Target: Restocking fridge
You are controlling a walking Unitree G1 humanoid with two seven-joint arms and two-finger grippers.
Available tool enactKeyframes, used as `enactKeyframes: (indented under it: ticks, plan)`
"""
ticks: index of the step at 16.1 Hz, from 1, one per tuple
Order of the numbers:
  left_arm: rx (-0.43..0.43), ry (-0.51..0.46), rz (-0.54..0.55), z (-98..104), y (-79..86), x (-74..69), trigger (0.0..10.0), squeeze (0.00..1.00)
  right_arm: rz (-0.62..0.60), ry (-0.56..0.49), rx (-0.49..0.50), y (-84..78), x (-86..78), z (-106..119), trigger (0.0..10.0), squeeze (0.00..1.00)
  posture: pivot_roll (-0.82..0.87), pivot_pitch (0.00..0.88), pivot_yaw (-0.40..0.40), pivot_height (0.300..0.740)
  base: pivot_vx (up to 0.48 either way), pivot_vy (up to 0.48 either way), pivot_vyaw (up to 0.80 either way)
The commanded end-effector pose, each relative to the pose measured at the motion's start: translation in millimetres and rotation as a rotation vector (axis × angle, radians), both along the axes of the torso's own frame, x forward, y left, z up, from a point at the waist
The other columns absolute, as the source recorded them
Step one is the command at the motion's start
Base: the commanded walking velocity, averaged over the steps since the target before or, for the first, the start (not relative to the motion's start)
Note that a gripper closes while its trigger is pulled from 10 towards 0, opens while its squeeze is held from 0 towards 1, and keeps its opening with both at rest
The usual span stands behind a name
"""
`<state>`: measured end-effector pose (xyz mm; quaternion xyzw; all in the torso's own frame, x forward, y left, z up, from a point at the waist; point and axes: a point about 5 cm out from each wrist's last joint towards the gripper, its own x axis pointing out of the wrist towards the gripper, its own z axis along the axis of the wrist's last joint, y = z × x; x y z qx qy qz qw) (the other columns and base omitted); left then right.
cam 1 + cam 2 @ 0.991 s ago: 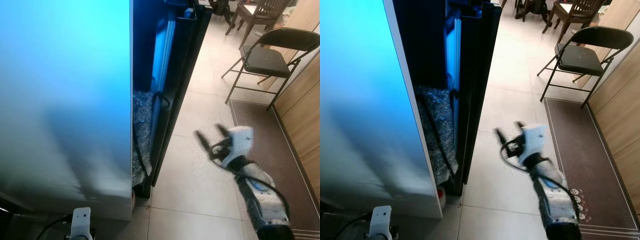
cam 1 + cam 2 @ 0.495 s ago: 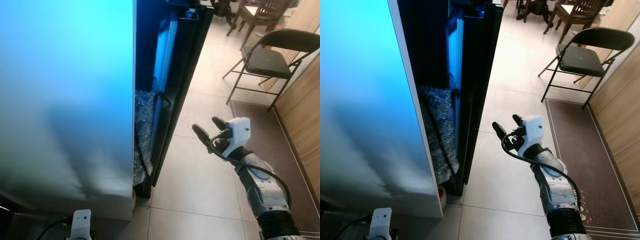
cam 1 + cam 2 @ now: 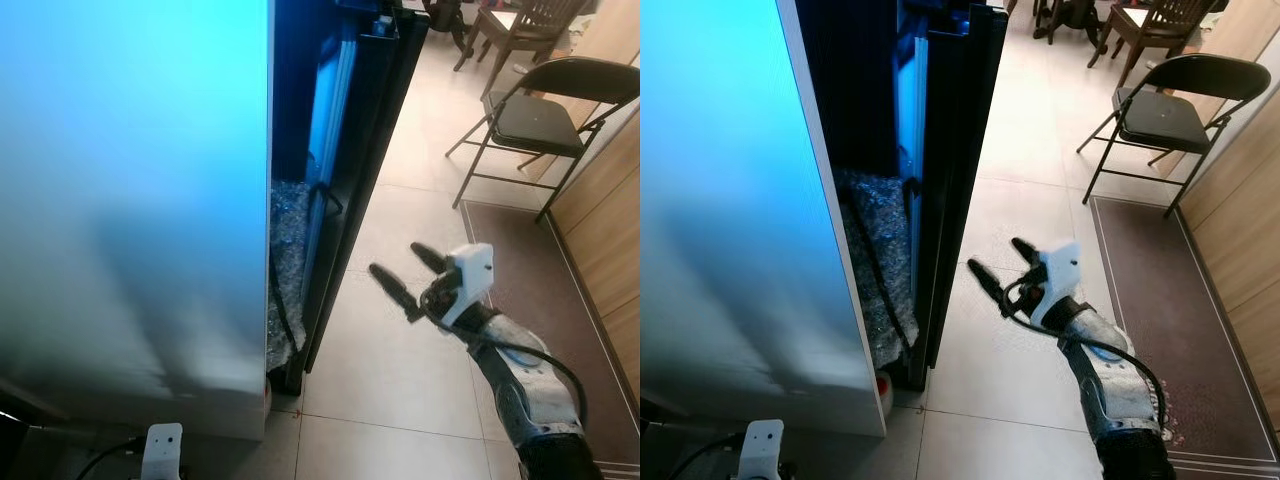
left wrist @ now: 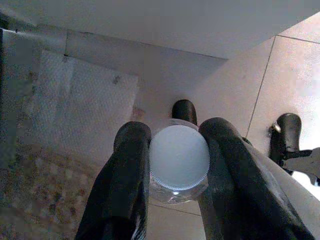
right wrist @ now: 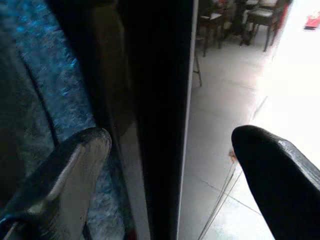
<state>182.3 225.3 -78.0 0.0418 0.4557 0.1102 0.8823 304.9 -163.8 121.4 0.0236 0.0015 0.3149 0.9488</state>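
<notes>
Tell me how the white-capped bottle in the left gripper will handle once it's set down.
The bottle looks round and clear-walled, so it would probably roll if laid down. Its ribbed white cap should give grip. The left gripper pinches it from both sides.

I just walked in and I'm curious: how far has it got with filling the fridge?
Early on. Done: the left gripper has a white-capped bottle between its fingers. In hand: the right gripper, fingers open, is reaching toward the edge of the dark fridge door, which stands slightly ajar. Left: open the door wider and put the bottle inside.
</notes>
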Motion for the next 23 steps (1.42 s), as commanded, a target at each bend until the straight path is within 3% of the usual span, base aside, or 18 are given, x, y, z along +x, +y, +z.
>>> enactKeyframes:
  ticks: [1,2,4,7,9,14,17,23]
  plan:
    - [-0.019,0.032,-0.011,-5.3,-5.3,-8.1,10.0,0.0,0.002,-0.014,-0.027,-4.4,-0.3,2.4,10.0,0.2,-0.17,0.108,-0.118,0.74,0.0,0.0,0.0]
    - [-0.02,0.028,-0.011,-4.9,-6.0,-7.1,10.0,0.0,-0.047,-0.025,-0.042,-9.7,7.3,3.6,10.0,0.0,-0.16,0.11,-0.119,0.74,0.0,0.0,0.0]
    - [-0.021,0.024,-0.011,-4.6,-6.9,-6.1,10.0,0.0,-0.071,-0.034,-0.042,-11.3,18.3,9.2,10.0,0.0,-0.16,0.113,-0.12,0.74,0.0,0.0,0.0]
    - [-0.018,0.023,-0.01,-4.7,-7.0,-6.2,10.0,0.0,0.092,-0.034,0.0,4.1,22.1,21.2,10.0,0.0,-0.15,0.124,-0.123,0.74,0.0,0.0,0.0]
    - [-0.016,0.024,-0.007,-4.8,-6.7,-6.7,10.0,0.0,0.132,-0.028,-0.007,8.5,23.0,21.5,10.0,0.0,-0.15,0.127,-0.125,0.74,0.0,0.0,0.0]
    - [-0.014,0.017,-0.004,-4.3,-6.7,-5.8,10.0,0.0,0.043,-0.042,-0.026,1.3,34.9,18.6,10.0,0.0,-0.14,0.13,-0.125,0.74,0.0,0.0,0.0]
    - [-0.013,0.012,-0.011,-3.7,-8.3,-3.9,10.0,0.0,0.085,-0.019,0.041,2.4,37.1,21.0,10.0,0.0,-0.14,0.133,-0.127,0.74,0.0,0.0,0.0]
    - [-0.009,0.004,-0.013,-3.2,-9.5,-2.7,10.0,0.0,0.138,-0.014,0.051,10.3,45.0,21.0,10.0,0.0,-0.12,0.135,-0.132,0.74,0.0,0.0,0.0]
